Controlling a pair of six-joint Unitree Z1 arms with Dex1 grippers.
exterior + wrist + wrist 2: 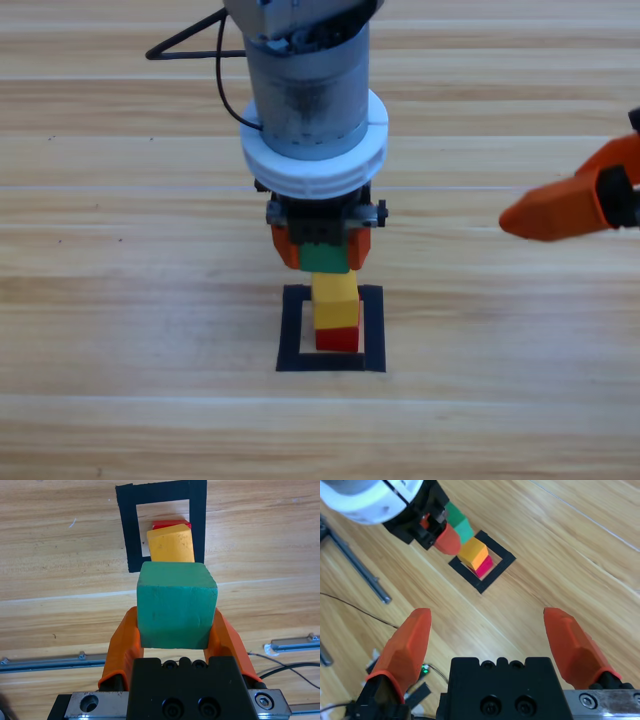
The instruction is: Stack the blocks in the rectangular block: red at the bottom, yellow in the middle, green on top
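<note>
Grey arm [305, 90] (orange claws, black cable)

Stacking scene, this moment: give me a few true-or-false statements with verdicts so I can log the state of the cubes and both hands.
1. The left hand grips the small teal-green cube. True.
2. The small yellow cube sits on the small red cube. True.
3. The stack stands outside the black tape square outline. False: it stands inside it.
4. The right hand holds a cube. False: it is open and empty, at the table's right edge.
</note>
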